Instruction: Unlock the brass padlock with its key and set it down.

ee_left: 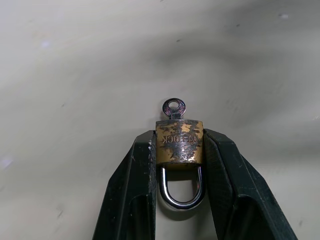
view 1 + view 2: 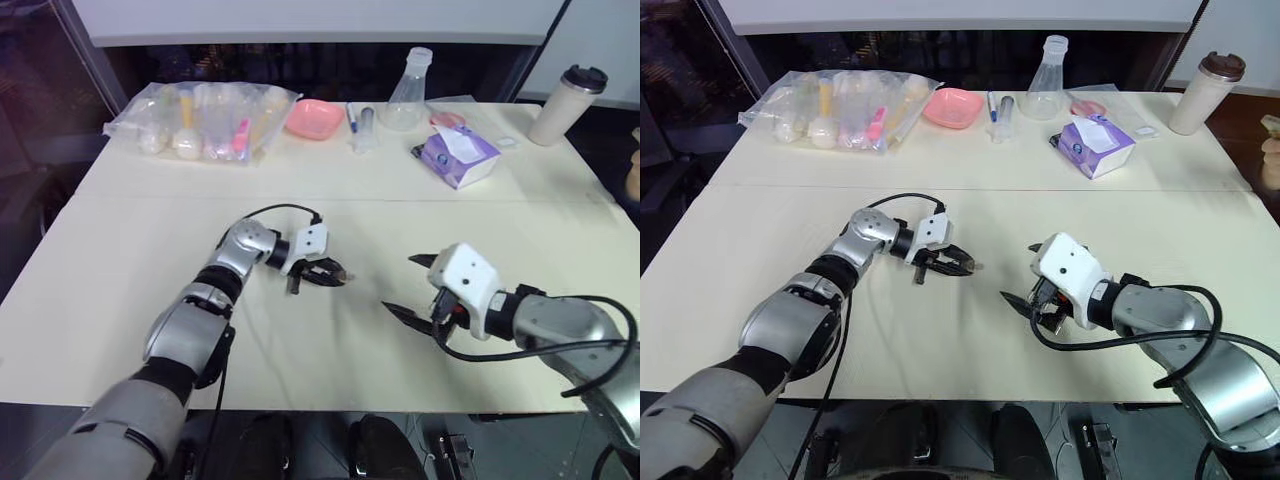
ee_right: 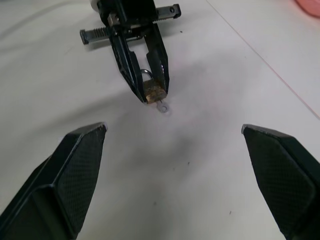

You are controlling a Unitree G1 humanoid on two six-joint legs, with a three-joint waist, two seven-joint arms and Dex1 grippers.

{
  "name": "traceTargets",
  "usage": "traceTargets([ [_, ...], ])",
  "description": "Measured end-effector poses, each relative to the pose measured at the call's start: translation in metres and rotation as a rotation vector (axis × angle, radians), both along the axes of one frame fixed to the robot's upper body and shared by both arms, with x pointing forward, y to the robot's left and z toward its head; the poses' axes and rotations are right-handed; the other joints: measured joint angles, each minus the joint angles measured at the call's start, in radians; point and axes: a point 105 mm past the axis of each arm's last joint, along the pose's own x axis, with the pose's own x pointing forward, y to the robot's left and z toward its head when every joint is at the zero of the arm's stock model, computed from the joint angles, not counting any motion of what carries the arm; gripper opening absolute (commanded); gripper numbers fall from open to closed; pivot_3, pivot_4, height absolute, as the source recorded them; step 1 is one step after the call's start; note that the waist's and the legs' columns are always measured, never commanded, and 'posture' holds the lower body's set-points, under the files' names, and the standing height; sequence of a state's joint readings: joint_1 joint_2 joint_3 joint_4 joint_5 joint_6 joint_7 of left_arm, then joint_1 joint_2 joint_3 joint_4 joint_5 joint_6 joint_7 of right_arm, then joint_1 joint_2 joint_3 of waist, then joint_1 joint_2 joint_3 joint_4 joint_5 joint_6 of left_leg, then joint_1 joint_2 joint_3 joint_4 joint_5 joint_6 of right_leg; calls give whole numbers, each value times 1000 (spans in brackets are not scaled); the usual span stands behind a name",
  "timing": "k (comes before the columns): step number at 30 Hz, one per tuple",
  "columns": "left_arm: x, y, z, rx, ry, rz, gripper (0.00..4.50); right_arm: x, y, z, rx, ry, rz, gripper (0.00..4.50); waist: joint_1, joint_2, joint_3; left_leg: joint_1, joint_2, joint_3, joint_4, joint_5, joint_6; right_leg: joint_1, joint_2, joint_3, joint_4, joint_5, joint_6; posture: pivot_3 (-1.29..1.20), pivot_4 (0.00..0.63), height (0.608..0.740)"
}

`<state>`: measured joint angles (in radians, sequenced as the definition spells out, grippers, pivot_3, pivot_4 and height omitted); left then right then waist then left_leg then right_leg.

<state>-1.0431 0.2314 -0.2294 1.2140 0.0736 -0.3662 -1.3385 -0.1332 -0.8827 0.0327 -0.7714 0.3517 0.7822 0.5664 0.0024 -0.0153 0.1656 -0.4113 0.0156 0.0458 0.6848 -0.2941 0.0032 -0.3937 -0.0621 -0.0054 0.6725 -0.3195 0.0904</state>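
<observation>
Fingers of the left gripper (image 1: 178, 150) squeeze the brass padlock (image 1: 179, 142). Its key (image 1: 174, 107) sticks out. The right gripper (image 3: 172, 150) is wide open nearby.

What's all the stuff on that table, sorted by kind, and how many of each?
Padlock with key: 1, the brass padlock
Plastic bag of items: 1
Pink dish: 1
Clear flask: 1
Purple packet: 1
Lidded cup: 1
Blue pen: 1
Clear tube: 1
Clear packet with pink item: 1
Total: 9

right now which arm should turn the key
Right: the left claw is clamped on the brass padlock, key sticking out toward the open right claw, which faces it.
</observation>
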Motion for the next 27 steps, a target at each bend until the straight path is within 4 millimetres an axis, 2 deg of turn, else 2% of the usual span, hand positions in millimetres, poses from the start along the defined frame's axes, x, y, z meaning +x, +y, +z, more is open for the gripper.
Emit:
traceTargets([
  [4,8,31,39,-151,-8,77,750,36,6,-13,-261,-241,62,4500,-17,0,0,-2,0,1,0,1,-1,-5,0,1,3,0,0,0,150,715],
  [7,4,34,60,-199,-35,62,750,53,16,-10,-364,-401,111,4500,-13,0,0,-3,0,1,0,4,-6,-6,0,1,5,0,0,0,150,715],
  [12,-7,37,57,-204,-4,71,750,67,40,-2,-441,-602,201,4500,-15,0,0,-3,0,2,1,5,-9,-6,-1,1,6,0,0,0,150,715],
  [15,-8,38,64,-208,-19,79,750,70,54,0,-442,-672,241,4500,-13,0,0,-3,0,1,1,6,-10,-6,-1,1,8,0,0,0,150,715],
  [18,-8,36,69,-216,-34,83,750,67,62,-1,-444,-700,281,4500,-13,0,0,-3,0,2,1,6,-10,-6,-1,1,8,0,0,0,150,715],
  [25,-9,33,68,-215,-30,92,750,67,75,-3,-451,-720,333,4500,-15,0,0,-3,0,2,1,6,-10,-7,-1,1,9,0,0,0,150,715],
  [27,-9,33,66,-213,-26,93,750,70,77,-2,-460,-735,337,3970,-15,0,0,-3,0,2,1,6,-10,-7,-1,1,9,0,0,0,150,715],
])
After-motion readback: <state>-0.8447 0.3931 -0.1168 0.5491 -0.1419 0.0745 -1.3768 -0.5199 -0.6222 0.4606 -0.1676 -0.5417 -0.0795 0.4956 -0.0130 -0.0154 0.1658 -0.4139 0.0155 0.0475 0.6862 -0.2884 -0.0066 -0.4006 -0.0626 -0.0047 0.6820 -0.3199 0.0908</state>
